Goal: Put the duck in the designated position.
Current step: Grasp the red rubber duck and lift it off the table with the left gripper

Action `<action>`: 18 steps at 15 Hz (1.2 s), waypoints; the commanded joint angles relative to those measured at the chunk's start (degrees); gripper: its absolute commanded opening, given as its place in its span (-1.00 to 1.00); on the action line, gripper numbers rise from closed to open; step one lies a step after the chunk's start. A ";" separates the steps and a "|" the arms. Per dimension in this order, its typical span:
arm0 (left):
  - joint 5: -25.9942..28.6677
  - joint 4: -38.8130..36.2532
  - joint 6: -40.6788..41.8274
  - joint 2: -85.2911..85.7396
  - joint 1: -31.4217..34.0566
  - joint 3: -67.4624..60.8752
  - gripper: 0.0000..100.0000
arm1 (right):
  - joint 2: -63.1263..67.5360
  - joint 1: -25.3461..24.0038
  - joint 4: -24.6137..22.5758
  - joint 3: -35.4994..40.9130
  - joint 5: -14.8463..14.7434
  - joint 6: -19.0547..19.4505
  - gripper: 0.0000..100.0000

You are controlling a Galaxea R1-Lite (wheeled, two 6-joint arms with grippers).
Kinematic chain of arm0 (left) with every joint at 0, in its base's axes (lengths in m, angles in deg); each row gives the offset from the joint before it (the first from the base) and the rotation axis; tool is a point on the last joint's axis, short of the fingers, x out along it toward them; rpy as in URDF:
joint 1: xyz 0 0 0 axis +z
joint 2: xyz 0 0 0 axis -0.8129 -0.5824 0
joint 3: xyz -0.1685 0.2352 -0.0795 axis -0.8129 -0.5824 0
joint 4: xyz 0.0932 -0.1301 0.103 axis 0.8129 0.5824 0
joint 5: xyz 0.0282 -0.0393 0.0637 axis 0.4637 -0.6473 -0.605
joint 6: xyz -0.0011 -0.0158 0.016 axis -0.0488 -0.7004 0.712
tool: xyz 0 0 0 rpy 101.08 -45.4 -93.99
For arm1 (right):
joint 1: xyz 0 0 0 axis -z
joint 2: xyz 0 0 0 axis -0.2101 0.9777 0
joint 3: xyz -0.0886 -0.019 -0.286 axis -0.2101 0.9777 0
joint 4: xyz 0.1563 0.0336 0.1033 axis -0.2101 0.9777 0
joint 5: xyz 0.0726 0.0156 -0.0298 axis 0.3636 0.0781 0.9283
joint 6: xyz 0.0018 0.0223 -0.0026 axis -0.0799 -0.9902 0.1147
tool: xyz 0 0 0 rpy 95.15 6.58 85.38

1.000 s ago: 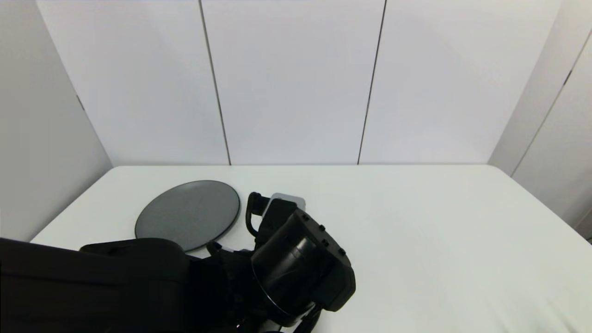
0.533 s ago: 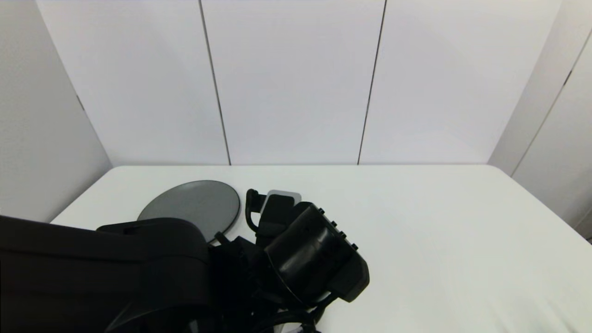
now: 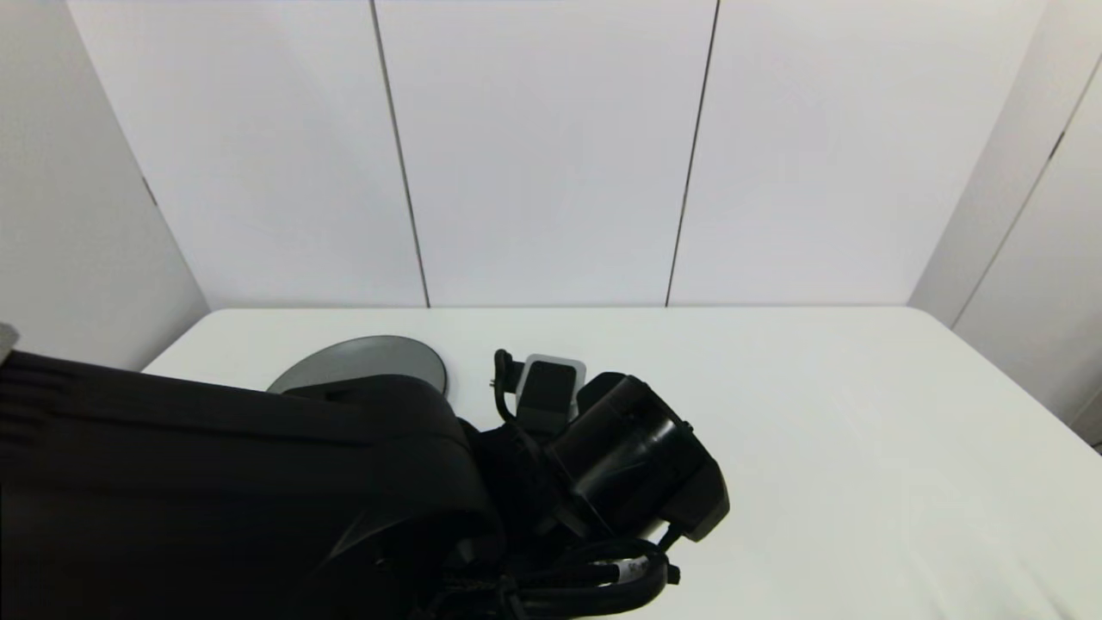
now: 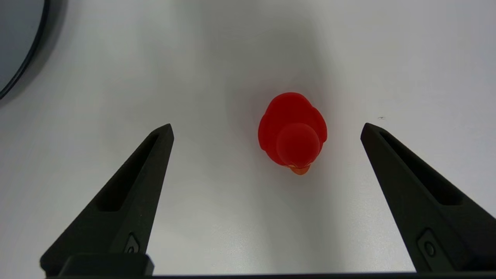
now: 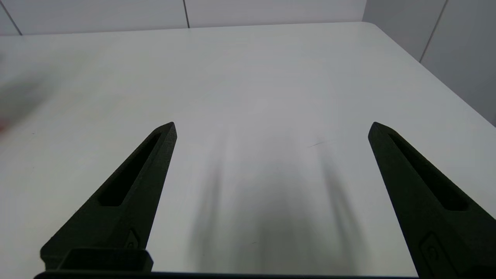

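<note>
Hovering over the duck [image 4: 292, 131]

Left gripper [image 4: 267, 130] spreading released, straddling the duck sitting on the bench [image 4: 217, 217], plate [image 4: 15, 42] at 10 o'clock; right gripper [image 5: 271, 128] idling released.

The duck [image 4: 292, 131] sits on the table [image 3: 818, 430], between the spread fingers of the left gripper [image 4: 266, 130] above it, touching neither; the plate [image 3: 362, 360] lies on the table to the duck's left, apart from it; the right gripper [image 5: 272, 128] hangs over bare table, fingers wide.
</note>
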 commanded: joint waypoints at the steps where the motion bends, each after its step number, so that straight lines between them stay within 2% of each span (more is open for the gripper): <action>1: -0.18 0.55 -0.01 -2.50 -0.07 0.76 1.00 | 0.07 -0.01 -0.02 0.00 0.00 0.00 1.00; 18: -0.44 1.78 -0.71 -7.25 -0.07 2.78 1.00 | 0.07 -0.01 -0.02 0.00 0.00 0.00 1.00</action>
